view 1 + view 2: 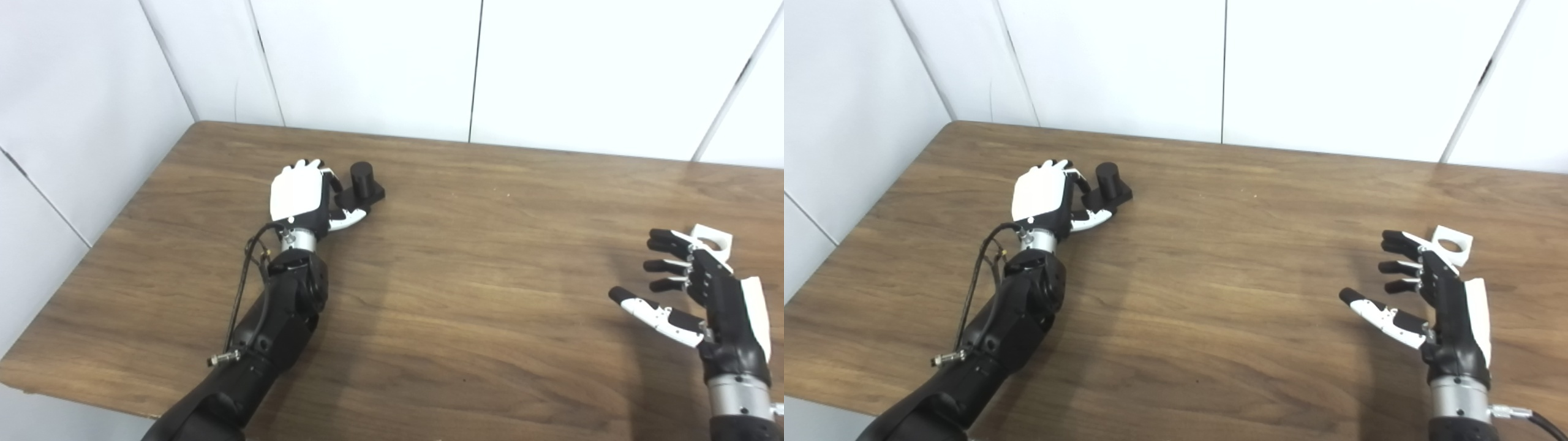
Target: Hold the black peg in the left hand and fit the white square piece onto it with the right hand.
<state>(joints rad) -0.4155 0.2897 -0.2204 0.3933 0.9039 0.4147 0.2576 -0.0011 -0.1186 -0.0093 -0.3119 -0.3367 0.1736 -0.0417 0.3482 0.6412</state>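
The wooden worktop (465,275) carries both task parts, set well apart. The left arm (275,331) reaches in toward the far left area; the right arm enters at the near right corner.

The left hand (306,196) rests against the black peg (362,185), an upright cylinder on a square base that sits on the worktop. Its fingers curl around the near side of the base, the thumb lying along the front edge. Whether the grip is fully closed cannot be told from either view; the peg is not lifted.

The right hand (1427,294) hovers with fingers spread and thumb extended, holding nothing. The white square piece (1451,245), with a round hole through it, lies on the worktop just beyond the knuckles.

Step in hand, as judged: acquisition of both parts. The next move calls for the left hand to secure the peg base, and for the right hand to advance and close on the white piece, hole kept upward for alignment with the cylinder.
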